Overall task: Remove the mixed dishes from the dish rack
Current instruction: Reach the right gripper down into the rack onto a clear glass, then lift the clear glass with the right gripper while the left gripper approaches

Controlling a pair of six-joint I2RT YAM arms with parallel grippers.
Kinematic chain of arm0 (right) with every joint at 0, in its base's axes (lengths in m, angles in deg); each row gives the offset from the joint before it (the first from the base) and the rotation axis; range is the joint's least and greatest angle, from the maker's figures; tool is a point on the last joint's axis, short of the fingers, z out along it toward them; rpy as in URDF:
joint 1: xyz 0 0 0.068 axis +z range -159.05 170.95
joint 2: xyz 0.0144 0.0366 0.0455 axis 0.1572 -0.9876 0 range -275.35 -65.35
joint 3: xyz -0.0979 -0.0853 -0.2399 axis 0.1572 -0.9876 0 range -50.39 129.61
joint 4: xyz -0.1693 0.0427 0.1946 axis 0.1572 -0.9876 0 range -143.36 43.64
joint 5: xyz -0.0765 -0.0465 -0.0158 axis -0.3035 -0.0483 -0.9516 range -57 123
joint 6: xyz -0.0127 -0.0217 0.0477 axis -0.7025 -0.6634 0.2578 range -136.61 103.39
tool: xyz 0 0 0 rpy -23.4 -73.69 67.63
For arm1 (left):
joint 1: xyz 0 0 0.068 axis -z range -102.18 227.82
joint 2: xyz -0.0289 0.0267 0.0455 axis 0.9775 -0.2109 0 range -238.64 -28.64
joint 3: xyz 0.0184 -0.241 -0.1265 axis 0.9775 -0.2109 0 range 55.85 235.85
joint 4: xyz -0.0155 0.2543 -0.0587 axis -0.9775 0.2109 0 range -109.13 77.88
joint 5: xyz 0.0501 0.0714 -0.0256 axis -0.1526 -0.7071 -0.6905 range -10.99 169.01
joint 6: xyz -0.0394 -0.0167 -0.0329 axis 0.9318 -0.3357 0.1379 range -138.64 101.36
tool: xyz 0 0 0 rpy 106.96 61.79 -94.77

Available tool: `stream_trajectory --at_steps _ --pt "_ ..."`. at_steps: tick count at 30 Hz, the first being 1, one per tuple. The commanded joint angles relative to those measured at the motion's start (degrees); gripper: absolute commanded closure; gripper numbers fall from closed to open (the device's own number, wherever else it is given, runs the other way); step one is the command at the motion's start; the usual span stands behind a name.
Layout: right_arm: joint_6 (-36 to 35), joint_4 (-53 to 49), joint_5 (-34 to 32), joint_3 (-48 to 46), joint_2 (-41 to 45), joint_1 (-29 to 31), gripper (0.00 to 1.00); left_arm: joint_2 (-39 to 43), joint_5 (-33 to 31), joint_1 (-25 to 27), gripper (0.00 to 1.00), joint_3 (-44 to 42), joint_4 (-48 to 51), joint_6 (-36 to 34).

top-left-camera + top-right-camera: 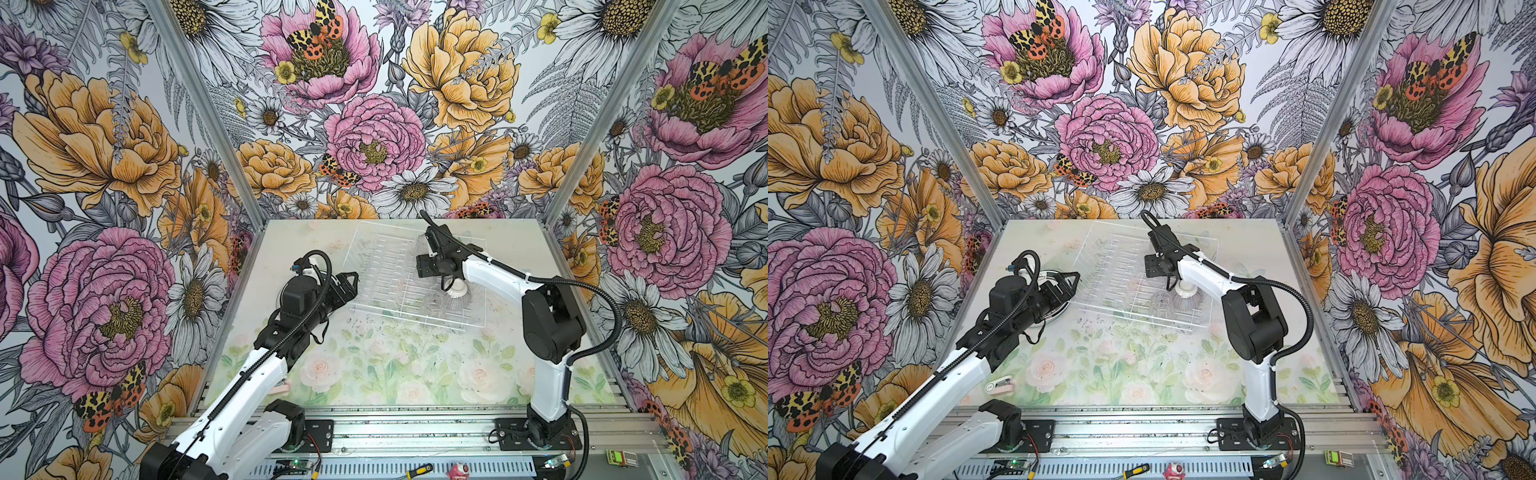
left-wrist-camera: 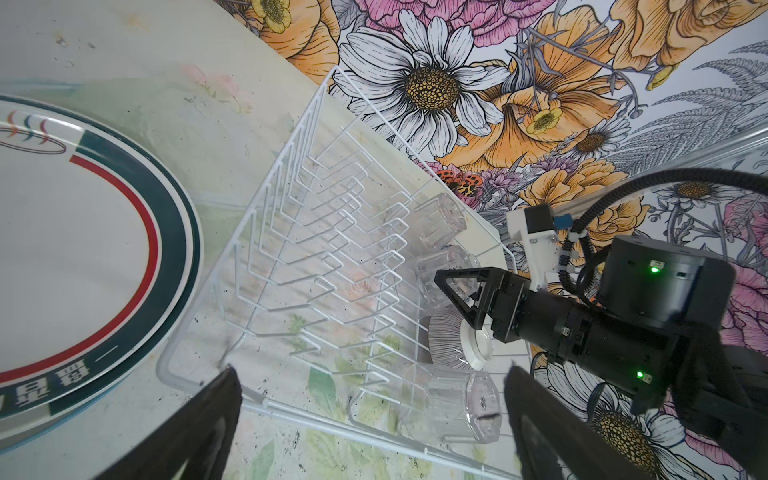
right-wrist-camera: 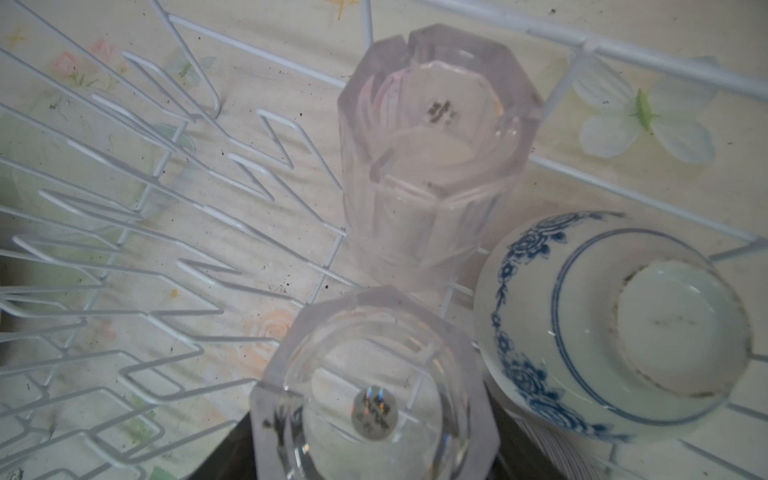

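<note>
The near half of the worktop [image 1: 374, 374] lies bare, so there is good room to set glassware down. By the left edge the plates [image 2: 75, 257] lie stacked flat outside the rack. The left gripper [image 2: 372, 374] hangs beside them, jaws spread wide and empty.

The dish rack [image 1: 384, 266] sits on the far half, slightly skewed, its plate slots empty. What remains stands upside down along its right side. In its near right corner is a tumbler [image 2: 453, 409], with a grey-striped bowl [image 2: 446, 338] just beyond. Next is the middle tumbler [image 3: 374, 386], the one being picked. The right gripper [image 2: 453, 286] has a finger on either side of it, jaws partly drawn in. Whether they already press the glass I cannot tell. Farther on stand the far tumbler [image 3: 432, 158] and a blue-patterned bowl [image 3: 602, 328], both just beside the middle one.

The grip probably wants to land on two flat facets below the thick base, firm enough for slick glass. With neighbours crowding it, a straight lift looks safest until the rim clears the slot wires and the low side wall. Only then should it swing toward the bare near right corner, away from the left arm. A sideways drag could tip the bowls.
</note>
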Motion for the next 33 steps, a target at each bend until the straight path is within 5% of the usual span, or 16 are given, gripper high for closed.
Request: stream_trajectory --at_steps 1,15,33 --pt "2.39 0.68 2.89 -0.19 2.04 -0.38 0.58 -0.61 -2.21 0.93 0.01 0.87 -0.83 -0.36" --pt "6.63 4.53 10.69 -6.1 11.96 -0.99 0.69 -0.97 -0.76 1.47 0.02 -0.5 -2.62 0.11" --pt "18.38 8.69 24.2 -13.31 29.09 -4.5 0.7 -12.97 11.33 7.67 0.03 6.71 -16.49 -3.99"
